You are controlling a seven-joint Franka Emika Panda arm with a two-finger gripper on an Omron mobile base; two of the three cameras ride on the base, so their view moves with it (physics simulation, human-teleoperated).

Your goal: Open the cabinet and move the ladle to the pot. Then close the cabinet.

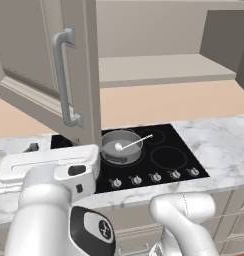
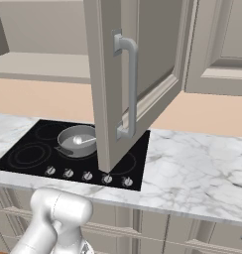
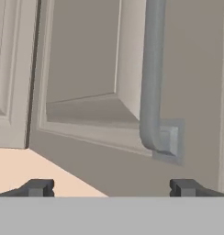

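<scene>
Now the ladle point(image 1: 125, 145) lies in the pot point(image 1: 121, 148), apparently bowl-down.

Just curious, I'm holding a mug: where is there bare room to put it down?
The white marble counter right of the black glass cooktop lies bare. It is crowded around the round grey metal pot holding the pale ladle, under the open grey-beige cabinet door.

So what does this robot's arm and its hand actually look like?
The arm is glossy white with rounded, tube-like segments and a dark joint cap bearing a small white symbol. Another white rounded segment rises in the right base view. The gripper ends in two small dark grey, blocky finger tips.
</scene>
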